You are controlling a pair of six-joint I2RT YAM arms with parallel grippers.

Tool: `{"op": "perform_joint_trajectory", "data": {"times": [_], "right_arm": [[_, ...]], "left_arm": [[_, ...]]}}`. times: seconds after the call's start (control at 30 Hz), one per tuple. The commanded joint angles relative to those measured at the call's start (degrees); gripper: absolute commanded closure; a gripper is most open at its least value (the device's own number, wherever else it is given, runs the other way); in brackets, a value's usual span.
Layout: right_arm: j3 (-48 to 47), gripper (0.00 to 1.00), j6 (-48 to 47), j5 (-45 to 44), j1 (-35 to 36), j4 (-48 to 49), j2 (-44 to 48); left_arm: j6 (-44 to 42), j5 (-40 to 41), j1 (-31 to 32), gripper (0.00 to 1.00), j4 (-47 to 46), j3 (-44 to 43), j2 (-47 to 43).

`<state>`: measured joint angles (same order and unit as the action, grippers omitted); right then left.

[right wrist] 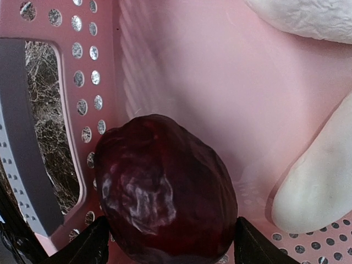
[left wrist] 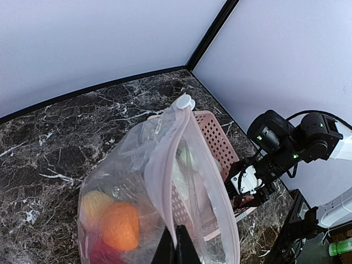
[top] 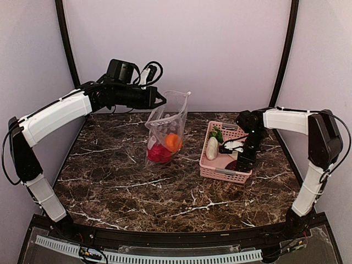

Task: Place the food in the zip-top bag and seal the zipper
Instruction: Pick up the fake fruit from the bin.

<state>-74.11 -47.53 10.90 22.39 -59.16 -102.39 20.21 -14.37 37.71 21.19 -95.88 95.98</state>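
Right wrist: dark red piece (right wrist: 165, 192) inside open right hand (right wrist: 170, 242); left hand (left wrist: 176, 245) clamps bag (left wrist: 137, 159).

Both arms have white shells between black joints. The left arm (top: 55, 115) carries looped cables (top: 149, 71) at its wrist. The right arm (top: 289, 121) shows small green lights (left wrist: 294, 156), perhaps indicators. The right gripper (right wrist: 170, 247) has black fingers (right wrist: 82, 250).

From above, the right tool (top: 245, 161) hides its fingertips inside the pink basket (top: 219, 172). Close up, the dark red piece (right wrist: 165, 192) and two white oblong pieces (right wrist: 319, 187) run off the view's edges. The left tool (left wrist: 176, 250) shows only dark tips; food (left wrist: 120, 225) inside the zip-top bag (left wrist: 137, 154) is blurred
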Motion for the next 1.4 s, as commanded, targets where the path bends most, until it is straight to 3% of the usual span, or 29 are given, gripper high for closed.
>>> {"op": "perform_joint_trajectory", "data": {"times": [0.0,0.43,0.7,1.03,1.37], "right_arm": [[0.9,0.27,0.3,-0.5,0.9,0.6,-1.4],[-2.2,0.59,1.0,0.1,1.2,-1.6,-0.8],[-7.8,0.6,1.6,1.3,1.2,-5.2,2.9],[-29.1,0.6,3.7,17.1,1.7,-14.6,3.9],[-45.5,0.58,9.1,24.8,6.8,-7.0,2.2]], "left_arm": [[0.3,-0.8,-0.4,0.99,0.8,-0.2,-0.8],[0.8,-1.4,-0.4,0.99,0.4,0.3,-0.5],[1.0,-1.7,-0.4,0.99,0.4,0.1,-0.3],[1.7,-1.9,-0.4,0.99,0.1,0.5,-0.4],[1.7,-2.5,-0.4,0.99,0.3,-0.3,-0.4]]}}
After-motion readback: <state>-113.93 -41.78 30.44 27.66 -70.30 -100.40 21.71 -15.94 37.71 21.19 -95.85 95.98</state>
